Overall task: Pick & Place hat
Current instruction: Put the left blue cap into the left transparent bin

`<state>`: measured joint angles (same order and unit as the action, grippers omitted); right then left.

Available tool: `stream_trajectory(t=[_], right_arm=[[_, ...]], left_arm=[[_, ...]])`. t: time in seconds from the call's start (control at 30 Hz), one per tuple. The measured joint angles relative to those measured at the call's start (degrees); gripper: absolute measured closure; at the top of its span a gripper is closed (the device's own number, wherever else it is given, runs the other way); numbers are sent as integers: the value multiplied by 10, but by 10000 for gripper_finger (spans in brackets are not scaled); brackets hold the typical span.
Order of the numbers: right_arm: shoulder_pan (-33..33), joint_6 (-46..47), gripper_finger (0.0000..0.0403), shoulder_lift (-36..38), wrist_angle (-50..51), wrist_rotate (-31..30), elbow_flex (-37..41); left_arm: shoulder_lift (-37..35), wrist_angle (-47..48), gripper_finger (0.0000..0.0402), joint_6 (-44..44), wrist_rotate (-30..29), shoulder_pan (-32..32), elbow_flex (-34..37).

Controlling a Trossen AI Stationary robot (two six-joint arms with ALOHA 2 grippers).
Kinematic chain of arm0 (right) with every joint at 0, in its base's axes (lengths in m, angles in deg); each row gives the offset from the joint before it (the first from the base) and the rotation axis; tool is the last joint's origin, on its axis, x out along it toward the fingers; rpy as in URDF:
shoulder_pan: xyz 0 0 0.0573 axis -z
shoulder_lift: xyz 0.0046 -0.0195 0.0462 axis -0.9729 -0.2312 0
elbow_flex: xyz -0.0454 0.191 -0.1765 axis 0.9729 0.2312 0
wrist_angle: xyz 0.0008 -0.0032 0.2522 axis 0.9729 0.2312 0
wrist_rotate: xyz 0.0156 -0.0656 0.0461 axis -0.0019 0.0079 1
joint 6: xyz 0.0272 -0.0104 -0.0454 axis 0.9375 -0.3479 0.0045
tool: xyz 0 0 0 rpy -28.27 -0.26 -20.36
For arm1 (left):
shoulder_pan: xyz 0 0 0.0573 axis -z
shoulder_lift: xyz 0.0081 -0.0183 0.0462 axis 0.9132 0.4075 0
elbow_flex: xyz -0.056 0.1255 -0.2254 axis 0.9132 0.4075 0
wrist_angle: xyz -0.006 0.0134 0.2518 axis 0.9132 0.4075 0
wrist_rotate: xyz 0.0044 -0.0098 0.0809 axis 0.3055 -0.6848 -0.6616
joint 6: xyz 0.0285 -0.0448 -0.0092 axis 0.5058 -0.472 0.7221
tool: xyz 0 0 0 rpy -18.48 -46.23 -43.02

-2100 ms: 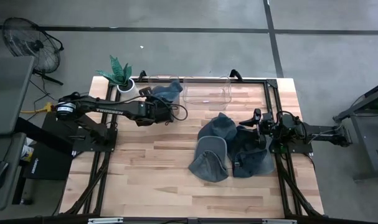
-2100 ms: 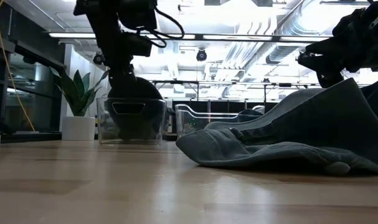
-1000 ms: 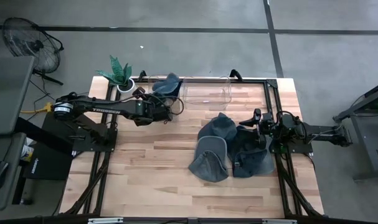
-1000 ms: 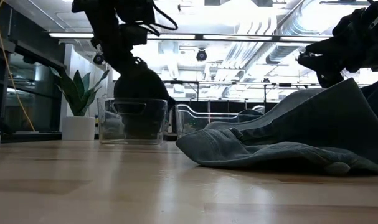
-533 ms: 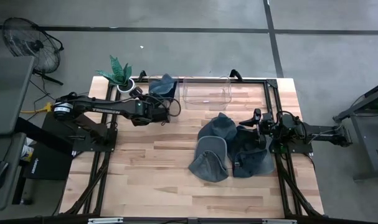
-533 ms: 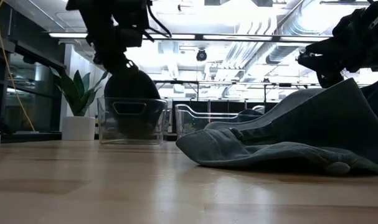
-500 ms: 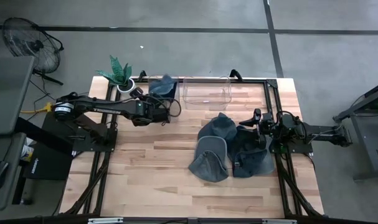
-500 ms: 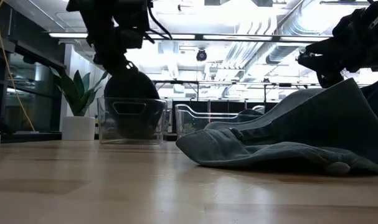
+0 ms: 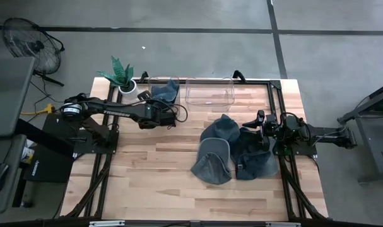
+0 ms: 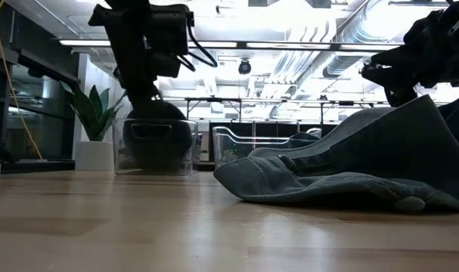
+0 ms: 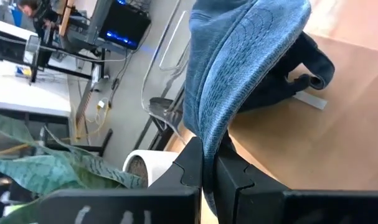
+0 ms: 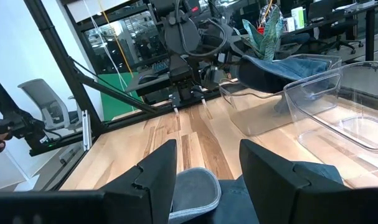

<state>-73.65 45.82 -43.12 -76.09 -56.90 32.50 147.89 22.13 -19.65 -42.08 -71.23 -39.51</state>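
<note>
Hat (image 9: 165, 92), blue denim, sits in the clear bin (image 9: 154, 85) at the table's (image 9: 147, 183) far edge by the plant (image 9: 120, 74), w/ left gripper (image 11: 208, 167) pinched shut on its edge, not yet let go; three more hats (image 9: 232, 151) lie near the right edge. Right gripper (image 12: 204, 163) waits over them, fingers apart, holding nothing. Left wrist view shows the pinch on fabric; high view only shows the arm at the bin.

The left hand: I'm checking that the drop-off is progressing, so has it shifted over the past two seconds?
Yes. The left hand, shut on the hat, has shifted only slightly and dipped a little, with the hat still in the left clear bin.
</note>
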Motion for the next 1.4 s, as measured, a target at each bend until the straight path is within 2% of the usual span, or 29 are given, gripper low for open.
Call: stream_trajectory(t=[0.5,0.77,1.0,1.27,1.4], right_arm=[[0,0,233,0,0,0,0],[0,0,233,0,0,0,0],[0,0,233,0,0,0,0],[0,0,233,0,0,0,0],[0,0,233,0,0,0,0]], left_arm=[[25,-22,392,109,47,0,0],[26,-22,298,170,76,0,0],[26,-19,227,215,64,0,-2],[19,34,197,229,85,9,-45],[19,77,195,228,150,12,-76]])
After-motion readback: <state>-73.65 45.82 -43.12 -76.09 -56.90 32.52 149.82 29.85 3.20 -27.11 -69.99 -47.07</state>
